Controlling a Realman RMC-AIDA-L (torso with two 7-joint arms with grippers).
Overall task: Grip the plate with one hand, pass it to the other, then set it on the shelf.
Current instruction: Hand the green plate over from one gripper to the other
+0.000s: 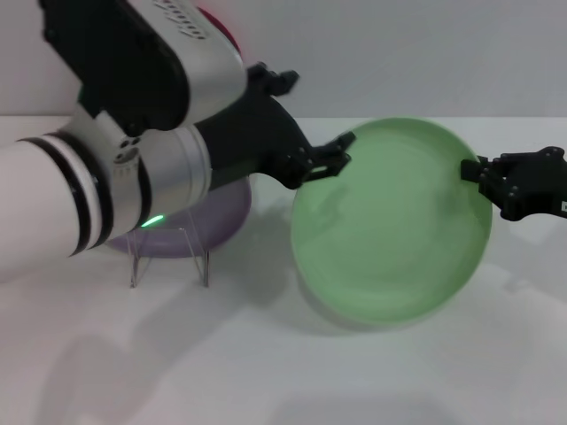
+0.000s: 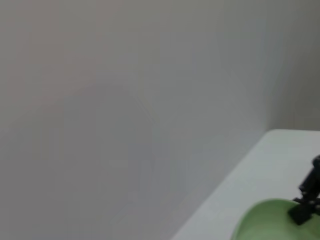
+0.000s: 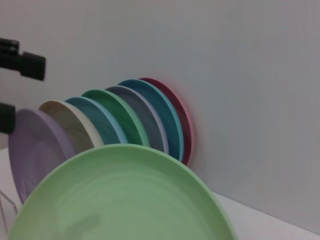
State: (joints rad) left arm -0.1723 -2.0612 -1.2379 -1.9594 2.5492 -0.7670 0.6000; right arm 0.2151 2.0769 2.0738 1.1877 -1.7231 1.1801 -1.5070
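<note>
Above the white table (image 1: 266,372): the round, pale mint-green plate (image 1: 394,221) is held up in the air, tilted, nearer the right edge than the left.
Right gripper (image 1: 478,173): its black fingers pinch the plate's rim on the side toward the right edge.
Left gripper (image 1: 341,155): its black fingers are at the plate's other rim, right beside it. I cannot tell if they grip yet.
Shelf: the thin metal wire plate stand (image 1: 168,252) sits on the table toward the left edge, under the left arm, with nothing in its front slot.
Other plates: a lilac-purple plate (image 1: 208,217) sits in the stand. More colored plates (image 3: 135,117) stand in a row toward the back wall.
Step now: this looks like the hand-over, with both grippers at the plate.
Next move: the left gripper needs a tight hold on the rim first. Then the right one can let go, and the plate can go to the stand.
</note>
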